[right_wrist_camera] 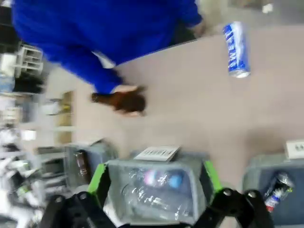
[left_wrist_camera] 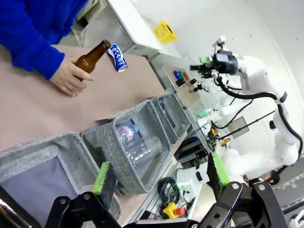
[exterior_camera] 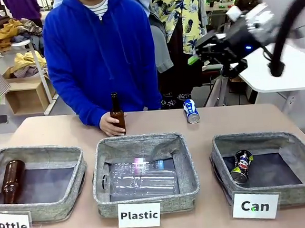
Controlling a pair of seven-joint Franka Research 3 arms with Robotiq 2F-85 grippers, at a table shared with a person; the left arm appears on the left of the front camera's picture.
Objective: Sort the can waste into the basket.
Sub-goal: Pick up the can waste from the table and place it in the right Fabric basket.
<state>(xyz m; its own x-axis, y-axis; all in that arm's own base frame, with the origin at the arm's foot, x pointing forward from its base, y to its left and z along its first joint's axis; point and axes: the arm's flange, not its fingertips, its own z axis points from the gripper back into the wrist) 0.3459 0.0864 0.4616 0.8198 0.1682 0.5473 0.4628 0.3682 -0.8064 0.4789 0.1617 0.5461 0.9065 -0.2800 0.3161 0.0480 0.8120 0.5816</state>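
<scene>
A: State of the left gripper (left_wrist_camera: 159, 173)?
B: Its green-padded fingers (left_wrist_camera: 101, 178) stand wide apart. Nothing held, nothing touched. It hangs over the near side of the bins.

A: And the right gripper (right_wrist_camera: 153, 183)?
B: Same. Its fingers (right_wrist_camera: 98, 183) are spread wide with nothing between them. The front view puts it high at the right, well above the table (exterior_camera: 237, 120). Its wrist view is blurred.

A: Near edge of the table?
B: Three grey bins in a row, with narrow strips of bare table between them. The basket (exterior_camera: 265, 137) is the right one, with a white card (exterior_camera: 255, 206) reading "Can" in front. The dark can (exterior_camera: 242, 166) lies tilted inside, near the left wall, with open dark lining to its right.

A: The other two?
B: The middle bin (exterior_camera: 144, 142), marked "Plastic", holds two clear plastic bottles (exterior_camera: 142, 179). The left bin (exterior_camera: 37, 153), marked "Bottle", holds a brown bottle (exterior_camera: 12, 180) lying along its left wall.

A: Second can?
B: The blue can (exterior_camera: 191, 111) lies on its side on bare table. It is beyond the gap between middle bin and basket, near the far edge. Open surface all round it; nothing touches it.

A: Farther left?
B: The person's hand (exterior_camera: 110, 127) grips an upright bottle (exterior_camera: 118, 115) at the far edge, well apart from the blue can.
</scene>
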